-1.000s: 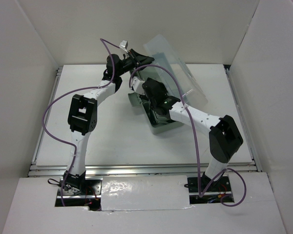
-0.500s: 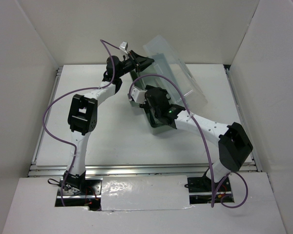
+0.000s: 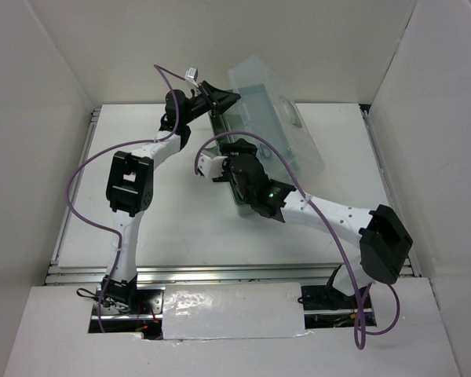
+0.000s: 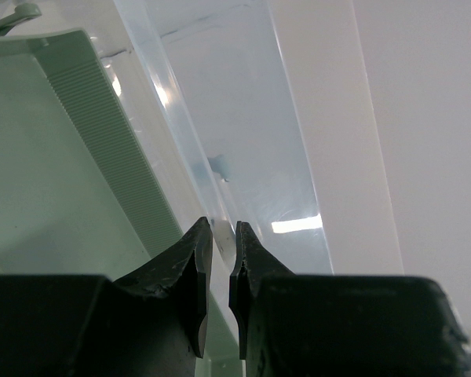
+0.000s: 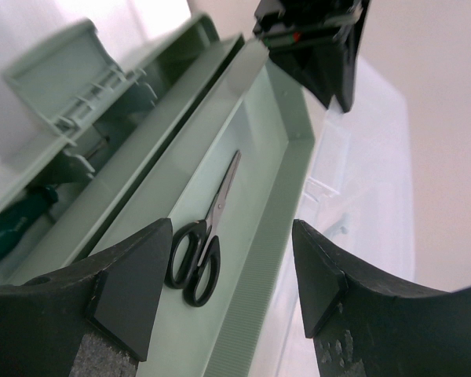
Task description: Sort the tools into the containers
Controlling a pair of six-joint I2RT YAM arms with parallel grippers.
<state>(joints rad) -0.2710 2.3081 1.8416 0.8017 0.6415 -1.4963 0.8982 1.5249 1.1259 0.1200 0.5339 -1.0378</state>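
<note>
The scissors (image 5: 204, 236) lie flat in a sage-green toolbox tray (image 5: 255, 267), blades closed. The right gripper (image 5: 231, 228) hangs above them, jaws wide apart. The left gripper (image 4: 220, 251) is pinched on the clear lid (image 4: 243, 141) edge. Judged light, stiff and slick-bladed; best taken across the black handles.

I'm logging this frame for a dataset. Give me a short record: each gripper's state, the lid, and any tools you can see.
left gripper: fingers pinched on the edge of the clear lid
right gripper: open, empty, above the green tray
green tray: uncovered, lid off to its side
scissors: lying flat in the green tray, blades closed
green-handled screwdriver: in a lower compartment beside the tray
other tools: not visible
</note>
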